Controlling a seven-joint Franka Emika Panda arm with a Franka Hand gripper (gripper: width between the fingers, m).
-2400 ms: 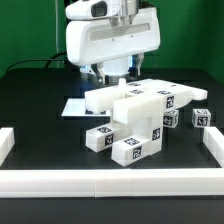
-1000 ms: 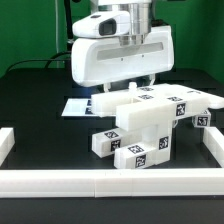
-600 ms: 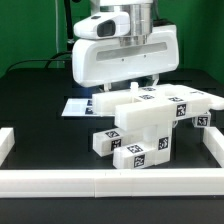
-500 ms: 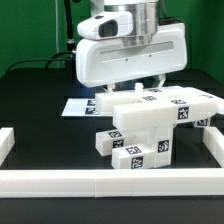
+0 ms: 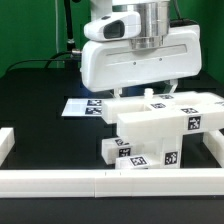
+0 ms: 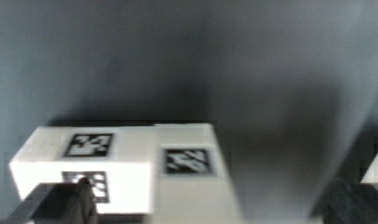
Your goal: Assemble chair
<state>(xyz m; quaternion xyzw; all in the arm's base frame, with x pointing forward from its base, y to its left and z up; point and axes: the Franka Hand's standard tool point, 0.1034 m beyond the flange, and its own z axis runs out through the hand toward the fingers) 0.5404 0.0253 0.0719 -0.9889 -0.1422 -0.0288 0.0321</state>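
Standing on the black table (image 5: 40, 95), the chair (image 5: 160, 128) is seen as a stack of chunky white parts with black-and-white square tags (image 5: 195, 122) on them. It is placed close to the table's near edge and toward the edge on the exterior view's right. A small white part (image 5: 113, 150) is seen low down, just beside the stack, on the exterior view's left. The long low white rail (image 5: 60, 182) is laid along the near edge, just in front of the chair, and more of it is seen at both side edges. The marker board (image 5: 78, 106) is laid flat behind the chair, nearer the far edge, and is partly hidden by the chair. The gripper (image 5: 158, 92) is held just behind the chair, and its tips are hidden behind the top white part. Its fingers are spread wide apart and are not closed on any part. In the wrist view, one dark finger (image 6: 70, 203) is seen just beside a white block (image 6: 141, 138) with three tags on it. Whether the finger is touching the block cannot be told. A second white part (image 6: 374, 165) is seen well apart from the block, with bare black table between them.
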